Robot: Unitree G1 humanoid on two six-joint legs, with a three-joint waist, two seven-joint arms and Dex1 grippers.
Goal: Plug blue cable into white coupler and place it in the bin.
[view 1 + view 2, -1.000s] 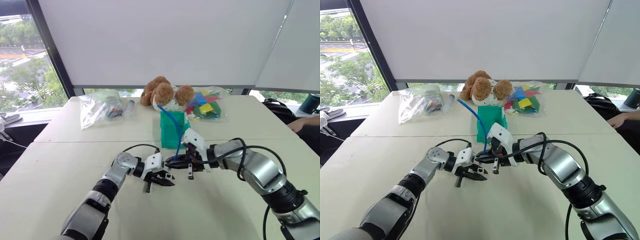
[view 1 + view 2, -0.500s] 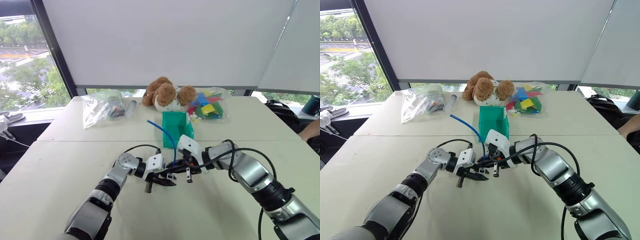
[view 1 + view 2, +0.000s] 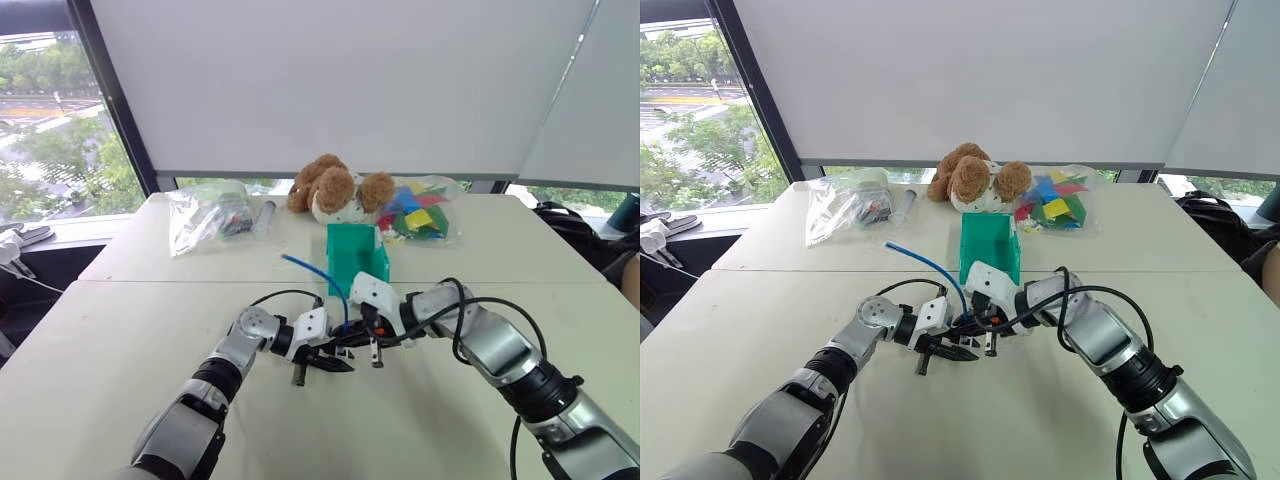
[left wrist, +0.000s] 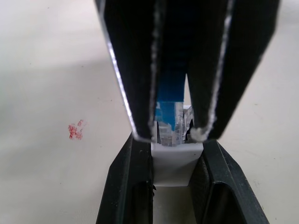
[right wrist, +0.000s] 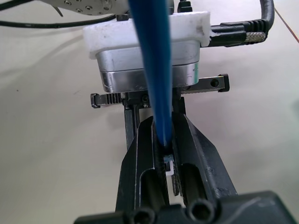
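The left end effector (image 4: pixel 177 161) is pinching the white coupler (image 4: pixel 174 163) between its two black fingers, just above the worktop (image 3: pixel 120 330). The right end effector (image 5: pixel 163 154) is pressed together on the blue cable (image 3: pixel 322 279) close to its clear plug (image 4: pixel 169 130), and in the left wrist view the plug sits at the mouth of the coupler, between the right fingers and directly ahead of the left ones. I cannot tell if the plug is already fully seated.

The risks, as I judge them:
- If the plug is a little tilted against the opening, pushing may jam it or turn the coupler inside the left grip.
- The right grip is on the thin cord, so the cord may bend or slide through the fingers instead of passing the force to the plug.
- The free length of the cable rises from the right end effector and arches away to the left of the teal bin (image 3: pixel 355 258), which stands just beyond both end effectors; this tail can catch on the bin's edge during placing.
- Releasing one side too early could let the joined parts come apart.
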